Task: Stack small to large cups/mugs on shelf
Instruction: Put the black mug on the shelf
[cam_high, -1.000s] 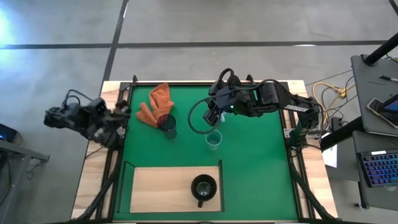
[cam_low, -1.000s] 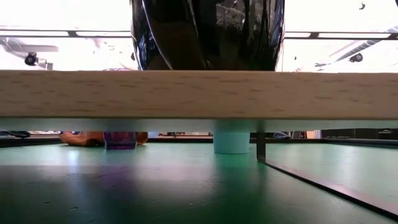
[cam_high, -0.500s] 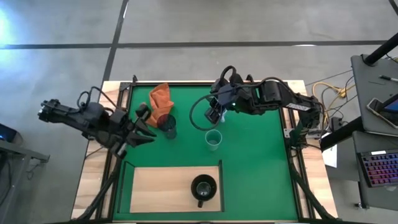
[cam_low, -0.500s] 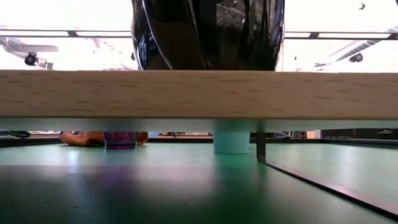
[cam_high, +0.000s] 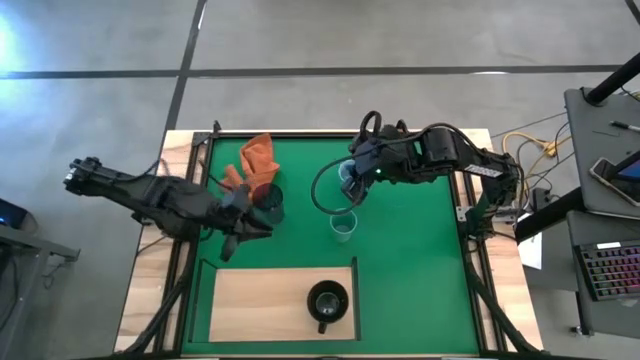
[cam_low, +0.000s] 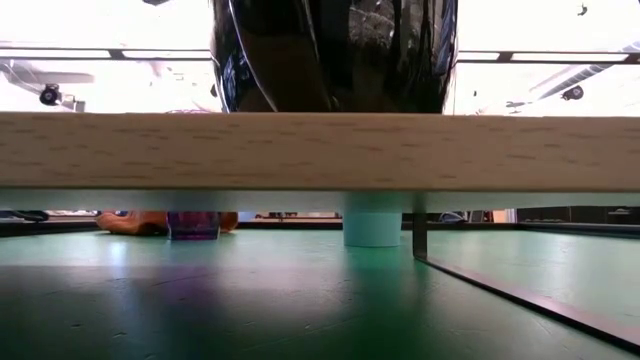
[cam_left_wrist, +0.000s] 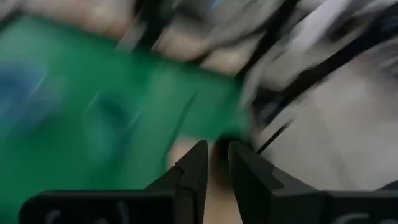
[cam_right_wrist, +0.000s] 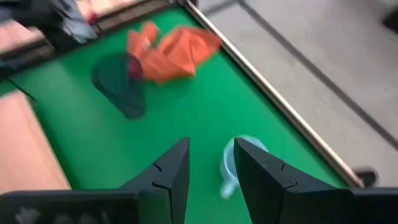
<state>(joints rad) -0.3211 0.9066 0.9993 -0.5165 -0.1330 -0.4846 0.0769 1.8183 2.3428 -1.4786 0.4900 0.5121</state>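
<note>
The black mug stands on the wooden shelf at the table's near side. The light blue mug stands upright on the green mat at the table's middle. My right gripper hovers open over its near right side, tipped down. In the right wrist view the mug shows behind one finger, untouched. The dark purple cup stands by the orange cloth. My left gripper hangs beside it, narrowly open and holding nothing.
The green mat has bare room on its right half. The orange cloth lies crumpled at the far left corner. In the low view the shelf's edge fills the middle, and its thin metal leg stands right of the light teal cup.
My left arm has swung out from the table's left edge over the mat toward the dark cup, and its gripper has tipped forward. My right gripper has edged slightly toward the table's right. No cup has moved.
</note>
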